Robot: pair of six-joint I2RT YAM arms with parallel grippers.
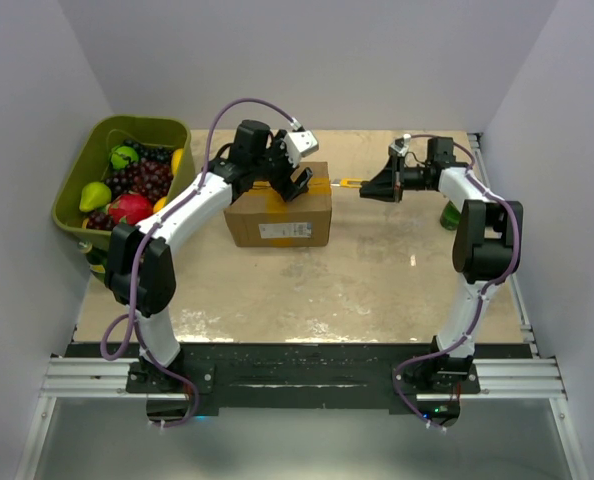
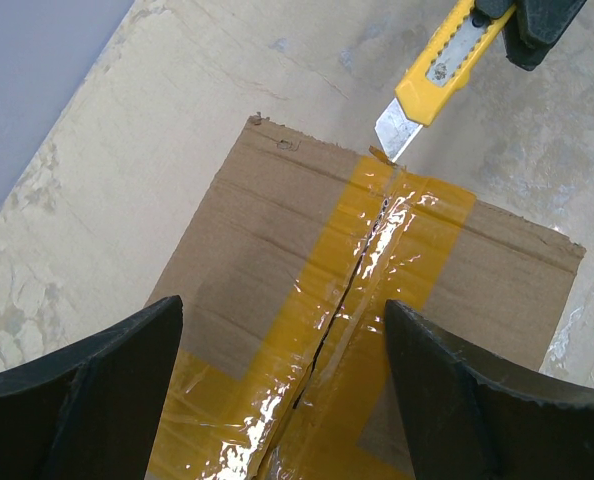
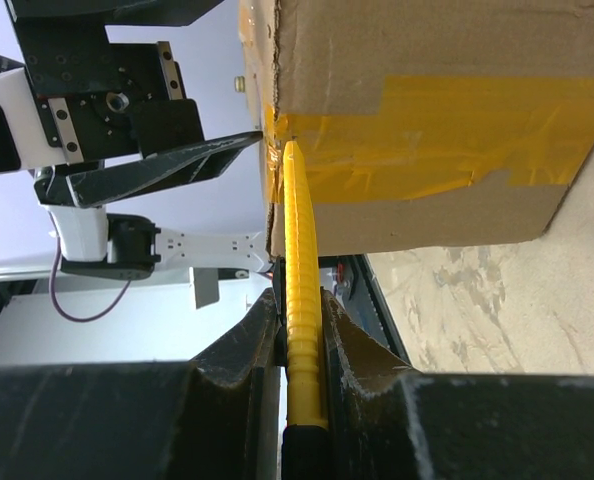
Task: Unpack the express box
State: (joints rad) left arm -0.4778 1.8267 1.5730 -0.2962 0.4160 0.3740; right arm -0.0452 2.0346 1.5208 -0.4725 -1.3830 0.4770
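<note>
The express box [image 1: 279,212] sits on the tabletop [image 1: 377,290] just above the centre of the top view, its white label facing the bottom of the frame and yellowish tape [image 2: 377,230] crossing its top flaps. The left gripper [image 2: 282,400] hangs over the box top with its jaws spread wide, one finger on each side of the taped seam, and it holds nothing; the pictures do not show whether the fingertips touch the cardboard. A dark slit runs along the seam through the glossy tape in the left wrist view. The right gripper [image 3: 299,340] reaches in from the right side of the top view, its jaws closed narrowly on the handle of a yellow utility knife [image 3: 299,300]. The knife lies level and points at the box. In the left wrist view, at the upper right, its bare blade tip meets the edge of the box top where the tape folds over. In the right wrist view the knife's tip is at the box's top edge, above the taped side wall. An olive-green bin [image 1: 127,130] of mixed fruit stands at the upper left of the top view, apart from the box.
</note>
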